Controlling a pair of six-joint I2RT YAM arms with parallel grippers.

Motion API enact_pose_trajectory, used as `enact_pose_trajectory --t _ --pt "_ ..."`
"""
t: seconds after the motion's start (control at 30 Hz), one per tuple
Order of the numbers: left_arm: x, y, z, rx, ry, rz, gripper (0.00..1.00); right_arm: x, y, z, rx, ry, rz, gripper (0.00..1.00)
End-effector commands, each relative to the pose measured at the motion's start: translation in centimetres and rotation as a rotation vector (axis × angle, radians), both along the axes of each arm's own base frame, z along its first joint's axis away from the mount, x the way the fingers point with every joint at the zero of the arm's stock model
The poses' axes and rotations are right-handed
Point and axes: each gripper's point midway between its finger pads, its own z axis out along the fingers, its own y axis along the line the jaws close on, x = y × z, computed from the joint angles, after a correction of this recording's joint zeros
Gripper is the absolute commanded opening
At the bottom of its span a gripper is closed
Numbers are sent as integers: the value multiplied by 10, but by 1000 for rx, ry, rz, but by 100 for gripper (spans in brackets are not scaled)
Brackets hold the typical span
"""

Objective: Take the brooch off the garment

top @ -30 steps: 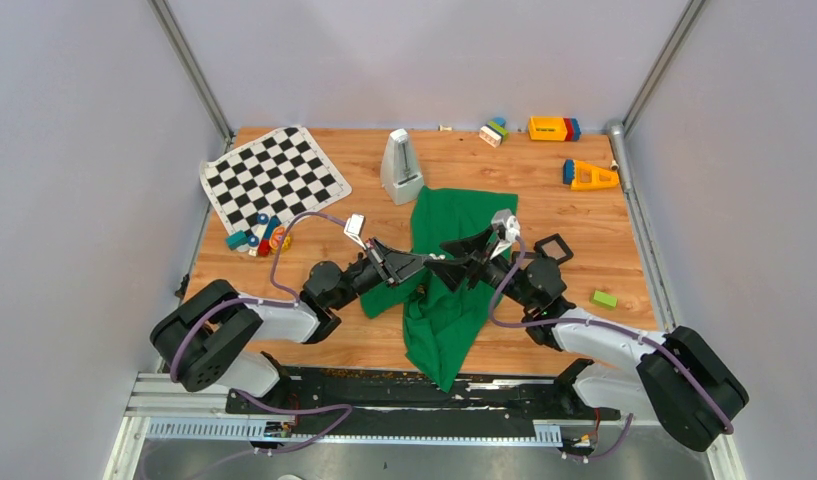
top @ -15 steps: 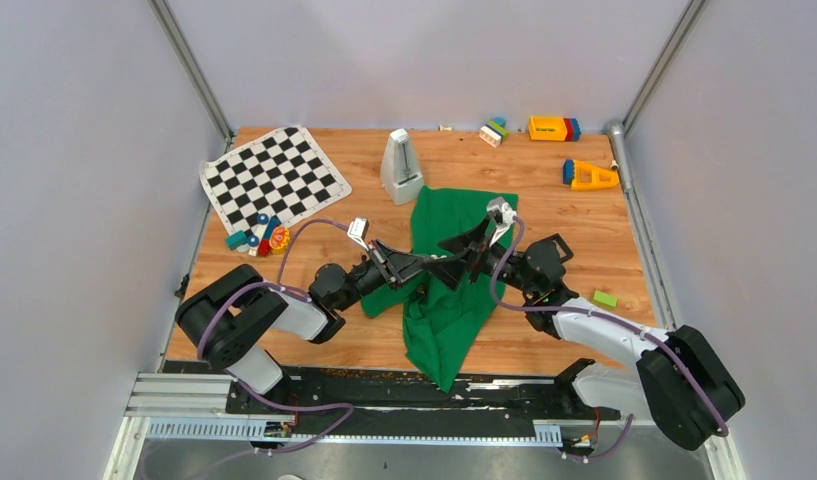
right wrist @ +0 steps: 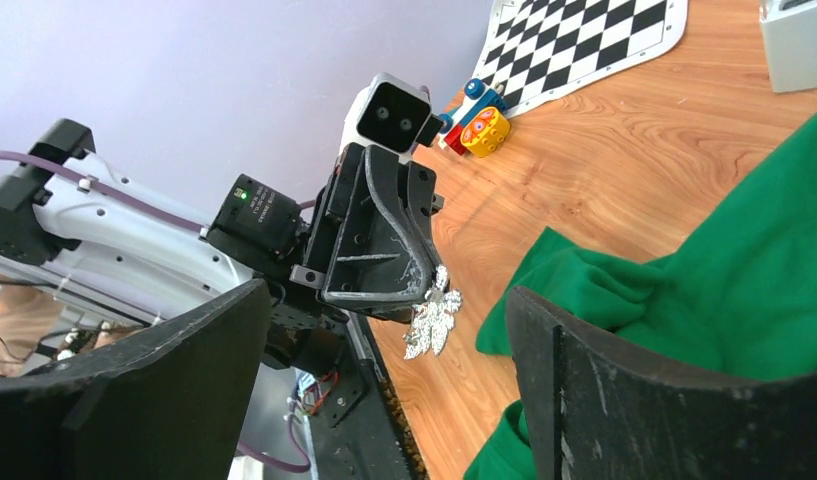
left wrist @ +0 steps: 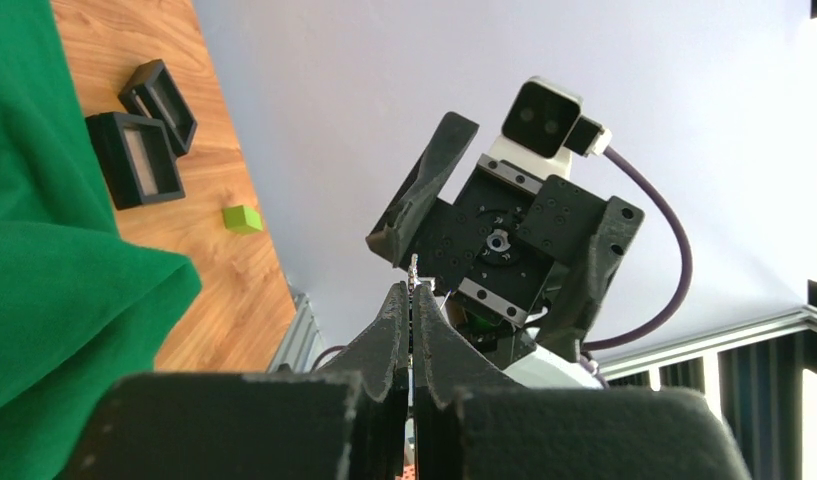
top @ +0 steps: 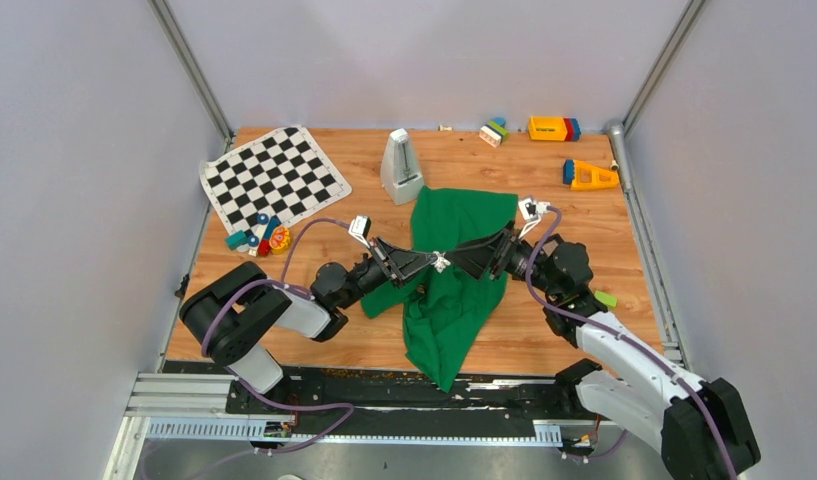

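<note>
Found left hand [top: 435, 262] clamped on silver brooch [right wrist: 431, 318], apart from garment [top: 449, 305] | observed right hand [top: 466, 261] spread wide at brooch's 3 o'clock.

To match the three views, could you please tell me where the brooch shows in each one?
Top external: brooch mid-frame, in the left gripper over the garment.
Left wrist: thin sliver at the fingertips, centre.
Right wrist: silvery, centre.
Shared landmark: the green garment.

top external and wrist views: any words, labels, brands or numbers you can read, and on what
None can be read.
yellow toy block: faint dark print, too small to read.
black module on the left arm: tiny white marks, too blurred to read.
</note>
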Motion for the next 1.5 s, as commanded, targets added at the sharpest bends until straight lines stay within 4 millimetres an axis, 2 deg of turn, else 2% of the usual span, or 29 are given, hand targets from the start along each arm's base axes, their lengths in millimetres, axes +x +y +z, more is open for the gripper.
enact_pose_trajectory --t 0.0,0.1,0.23,0.3,0.37,0.5,0.9,1.03,1.47 --pt "-1 -3 30 -84 -48 -13 0 2 -10 -5 5 84 -75 84" --pt "-2 -2 38 -100 -62 -7 0 4 -15 -3 -10 98 -108 75" --pt "-1 -2 42 -110 -63 -5 0 1 -10 -4 -24 107 -72 70" --pt "-1 -4 43 -114 -62 -11 0 1 -7 -5 -26 120 -49 63" --pt "-1 -6 44 -117 -60 -16 0 0 -4 -7 -25 133 -33 52" --pt "-2 -6 46 -123 -64 -17 0 -1 -3 -8 -9 142 -24 43" --pt "-1 -14 44 -116 -64 -25 0 1 1 -10 0 171 -4 39" --pt "1 -15 41 -108 -66 -12 0 6 2 -10 -2 195 -20 33" --pt "11 -17 16 -73 -2 32 0 16 3 -33 -104 289 -152 30"
